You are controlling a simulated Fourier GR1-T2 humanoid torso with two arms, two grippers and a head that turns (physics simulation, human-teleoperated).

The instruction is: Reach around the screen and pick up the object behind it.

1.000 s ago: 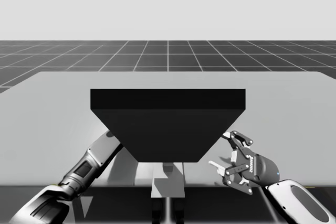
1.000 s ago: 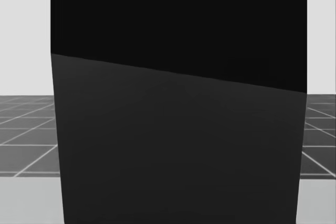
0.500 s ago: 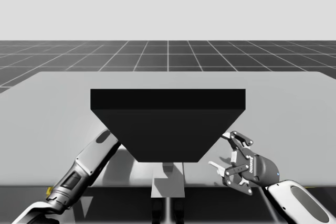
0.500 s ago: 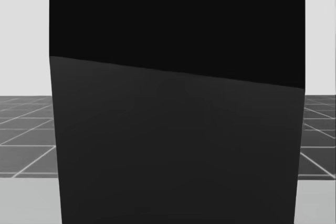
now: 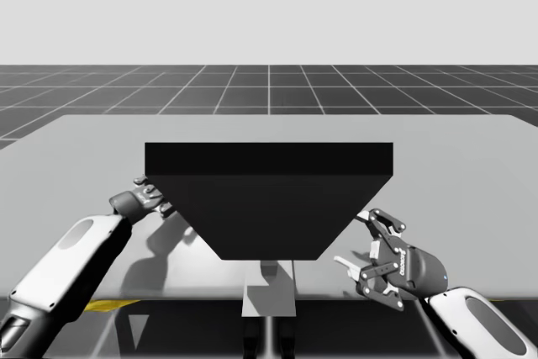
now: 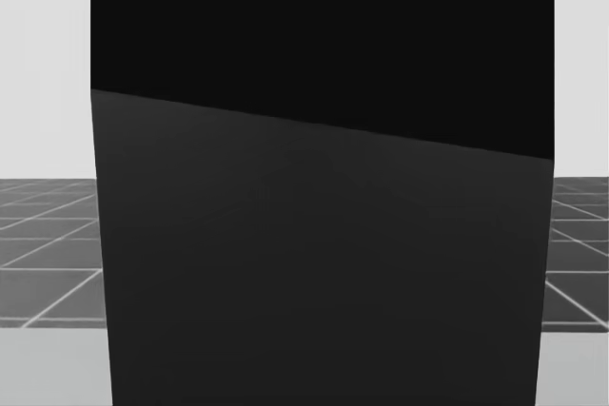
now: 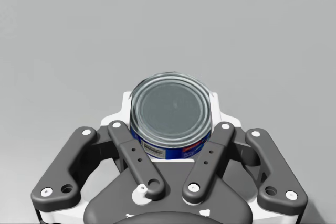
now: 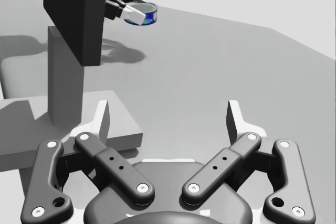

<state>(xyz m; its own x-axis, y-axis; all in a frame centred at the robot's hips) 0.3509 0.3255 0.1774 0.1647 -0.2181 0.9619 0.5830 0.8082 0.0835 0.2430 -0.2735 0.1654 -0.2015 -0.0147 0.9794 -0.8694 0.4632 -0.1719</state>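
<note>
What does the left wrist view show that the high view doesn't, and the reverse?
Left wrist view: a blue can with a silver lid, gripped from both sides by my left pincer. High view: the black screen on its post, and my right pincer, open, near the screen's right side. Both: the grey table and the left pincer, which in the high view sits at the screen's left edge.

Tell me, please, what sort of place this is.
Probably a simulated test bench: a grey table, a black screen on it, a gridded floor beyond, and a can in my left gripper.
</note>
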